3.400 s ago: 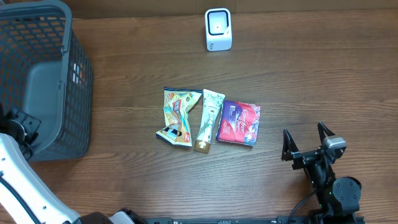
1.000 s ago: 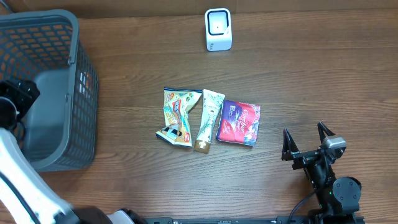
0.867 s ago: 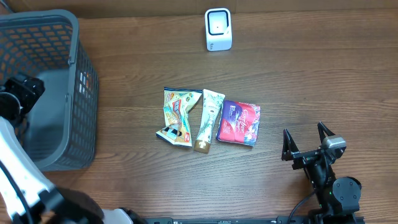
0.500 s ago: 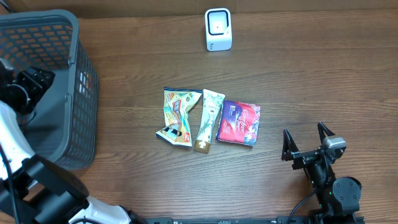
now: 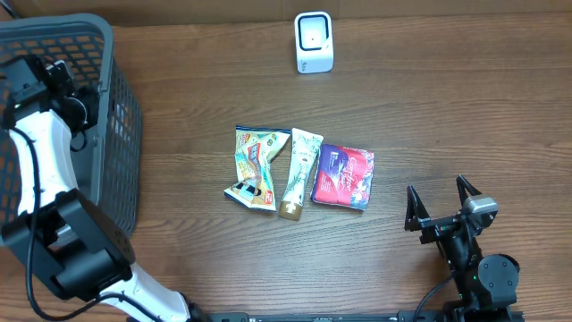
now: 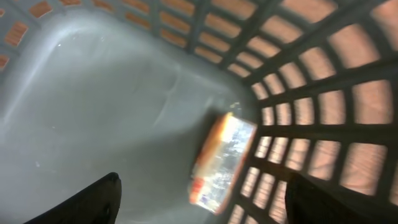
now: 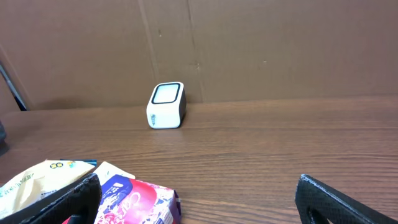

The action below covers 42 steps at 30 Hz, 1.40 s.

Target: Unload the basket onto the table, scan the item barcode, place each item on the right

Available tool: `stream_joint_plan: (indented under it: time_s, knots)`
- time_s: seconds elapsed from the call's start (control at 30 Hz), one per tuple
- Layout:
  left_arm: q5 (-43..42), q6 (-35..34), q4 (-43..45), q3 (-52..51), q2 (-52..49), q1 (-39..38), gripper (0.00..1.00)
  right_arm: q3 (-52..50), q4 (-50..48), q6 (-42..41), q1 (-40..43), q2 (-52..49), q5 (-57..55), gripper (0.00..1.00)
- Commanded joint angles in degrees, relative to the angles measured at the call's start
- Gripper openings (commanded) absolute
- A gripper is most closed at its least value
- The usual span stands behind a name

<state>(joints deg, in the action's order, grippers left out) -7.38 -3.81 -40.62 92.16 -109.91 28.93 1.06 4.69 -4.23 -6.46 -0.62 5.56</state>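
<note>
On a dark wood table (image 5: 447, 107) backed by a brown cardboard wall (image 7: 280, 43), the left fingers (image 6: 87, 202) hang spread and empty inside a grey basket (image 5: 121, 116), above a foil packet (image 6: 221, 162) at the foot of its mesh side. At centre lie a pouch (image 5: 253, 168), a tube (image 5: 299, 173) and a purple packet (image 5: 344, 176) side by side. The tube runs front to back, cap toward the robot. The scanner (image 5: 314, 41) stands beyond them. The right fingers (image 7: 336, 200) gape wide, empty.
</note>
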Motion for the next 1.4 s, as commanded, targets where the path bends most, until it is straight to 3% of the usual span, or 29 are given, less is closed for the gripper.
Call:
stream_joint_plan:
  time_s: [0.0,0.5,0.63,0.67,0.87,1.13,1.37]
  knots:
    - [3.5,2.6,0.7,-0.2,-3.5,-1.3,0.78,-0.6,-0.3,0.2,-0.2,0.5,-0.4,1.0]
    - [-0.3,2.6,3.6,-0.2,-11.0,-1.7,0.72,-0.6,-0.3,0.2,-0.2,0.5,-0.4,1.0]
    - [-0.1,2.6,3.1,-0.2,-12.8,-1.7,0.55,-0.6,-0.3,0.2,-0.2,0.5,-0.4,1.0]
    - [-0.1,2.6,3.0,-0.2,-13.0,-1.7,0.44,-0.6,-0.3,0.2,-0.2,0.5,-0.4,1.0]
    - [0.2,2.6,2.3,-0.1,-12.5,-1.6,0.04,-0.6,-0.3,0.2,-0.2,0.5,-0.4,1.0]
    - [3.4,-2.7,-2.8,4.8,-5.0,0.5,0.04,-0.6,-0.3,0.2,-0.2,0.5,-0.4,1.0]
    - [3.3,-9.7,-11.9,10.4,10.7,2.4,0.04,-0.6,-0.3,0.2,-0.2,0.5,-0.4,1.0]
